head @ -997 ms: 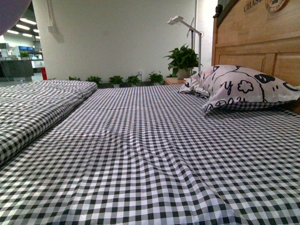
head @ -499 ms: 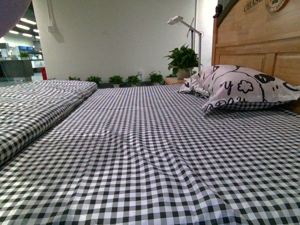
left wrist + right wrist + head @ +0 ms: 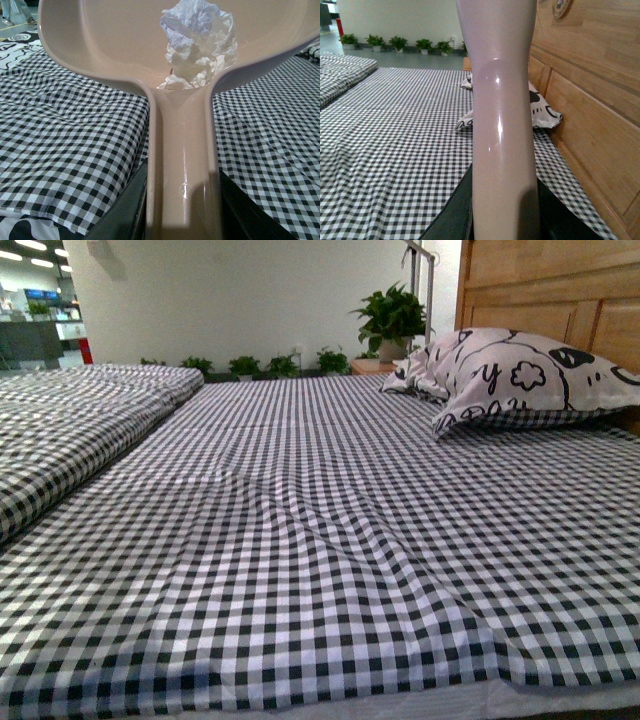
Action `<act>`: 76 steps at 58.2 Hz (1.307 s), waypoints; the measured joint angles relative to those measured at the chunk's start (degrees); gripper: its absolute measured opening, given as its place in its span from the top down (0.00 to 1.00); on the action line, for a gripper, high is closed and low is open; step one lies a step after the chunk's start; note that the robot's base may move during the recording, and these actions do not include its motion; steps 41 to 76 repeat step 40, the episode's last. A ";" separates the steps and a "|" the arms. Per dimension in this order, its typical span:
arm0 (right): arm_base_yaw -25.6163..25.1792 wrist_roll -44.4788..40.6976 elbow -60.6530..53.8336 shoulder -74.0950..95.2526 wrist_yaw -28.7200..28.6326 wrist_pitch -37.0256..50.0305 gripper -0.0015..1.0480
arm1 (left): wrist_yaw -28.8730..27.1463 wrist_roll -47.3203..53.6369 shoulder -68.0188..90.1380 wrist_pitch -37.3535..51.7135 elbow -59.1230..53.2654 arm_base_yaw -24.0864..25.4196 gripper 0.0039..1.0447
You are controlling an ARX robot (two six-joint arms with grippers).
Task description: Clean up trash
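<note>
I see the tissue wad at the dustpan throat, twelve o'clock of the handle; tilting risks spilling it. Finger states: cannot tell.

Across the centre and lower part of the front view, the checked bedsheet is seen lying open and flat. At upper right, passage is blocked by the pillow and the wooden headboard behind it. At the left edge, a folded quilt rises above the sheet. Plants stand beyond the far edge.
</note>
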 joint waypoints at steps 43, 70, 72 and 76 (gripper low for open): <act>0.00 0.00 0.00 0.00 0.02 0.00 0.82 | 0.00 0.00 0.00 0.00 0.00 0.00 0.74; 0.00 0.00 0.00 0.00 0.02 0.00 0.82 | 0.00 0.00 0.00 0.00 0.00 0.00 0.74; 0.00 0.00 0.00 0.00 0.02 0.00 0.82 | 0.00 0.00 0.00 0.00 0.00 0.00 0.74; 0.00 0.00 0.00 0.00 0.02 0.00 0.82 | 0.00 0.00 0.00 0.00 0.00 0.00 0.74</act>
